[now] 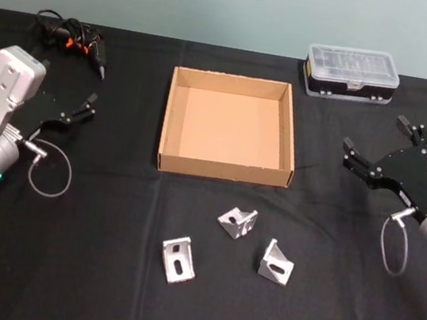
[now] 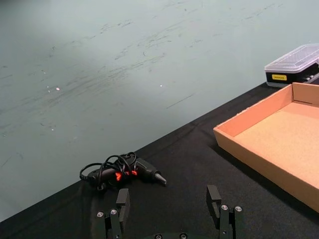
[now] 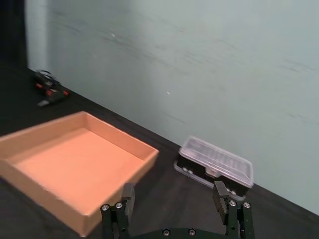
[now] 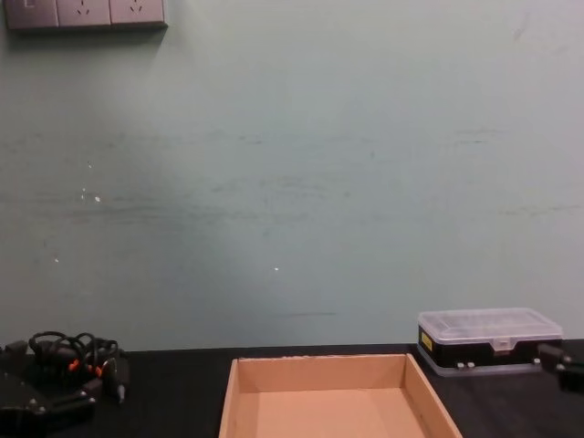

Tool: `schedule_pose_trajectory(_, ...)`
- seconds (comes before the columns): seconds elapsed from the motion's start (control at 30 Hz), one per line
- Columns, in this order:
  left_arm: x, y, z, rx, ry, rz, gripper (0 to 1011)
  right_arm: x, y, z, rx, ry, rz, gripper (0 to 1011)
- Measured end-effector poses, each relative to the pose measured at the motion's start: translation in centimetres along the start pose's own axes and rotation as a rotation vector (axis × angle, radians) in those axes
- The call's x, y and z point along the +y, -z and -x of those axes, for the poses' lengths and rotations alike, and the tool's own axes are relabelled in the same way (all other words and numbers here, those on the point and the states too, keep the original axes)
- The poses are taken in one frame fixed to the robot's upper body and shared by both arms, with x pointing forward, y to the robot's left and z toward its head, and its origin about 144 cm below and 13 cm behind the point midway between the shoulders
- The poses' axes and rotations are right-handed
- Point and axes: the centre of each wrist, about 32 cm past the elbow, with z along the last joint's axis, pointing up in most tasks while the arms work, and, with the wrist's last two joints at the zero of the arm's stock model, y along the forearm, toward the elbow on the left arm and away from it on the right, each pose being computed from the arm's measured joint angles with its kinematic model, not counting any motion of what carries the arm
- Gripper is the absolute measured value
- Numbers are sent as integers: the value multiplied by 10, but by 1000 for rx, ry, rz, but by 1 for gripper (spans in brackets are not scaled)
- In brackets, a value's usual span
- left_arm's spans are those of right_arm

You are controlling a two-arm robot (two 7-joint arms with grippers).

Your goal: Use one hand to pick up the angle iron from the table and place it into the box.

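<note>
Three silver angle irons lie on the black table (image 1: 101,216) in front of the box: one in the middle (image 1: 237,222), one to the left (image 1: 178,259) and one to the right (image 1: 275,262). The tan cardboard box (image 1: 229,126) (image 2: 279,144) (image 3: 75,167) (image 4: 333,401) stands empty at the table's centre. My left gripper (image 1: 67,88) (image 2: 168,201) hovers open at the left side, far from the angle irons. At the right side my right gripper (image 1: 379,138) (image 3: 174,195) is also open and holds nothing.
A black plastic case with a clear lid (image 1: 351,73) (image 3: 214,164) (image 4: 488,339) stands behind the box on the right. A black tool with a coiled cable (image 1: 75,36) (image 2: 124,172) (image 4: 78,360) lies at the back left. A pale wall rises behind the table.
</note>
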Motion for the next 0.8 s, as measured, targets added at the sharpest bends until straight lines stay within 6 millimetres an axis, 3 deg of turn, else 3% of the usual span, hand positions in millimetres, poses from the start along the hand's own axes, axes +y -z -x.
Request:
schedule_pose_trajectory(0.47,0,0,0,0,0,0,1011,-46,-49,-5,4,-220,63,1004)
schedule_pose_trajectory(0.8,0,0,0,0,0,0,1011,-61,-57,-3,49,-371,119,1004)
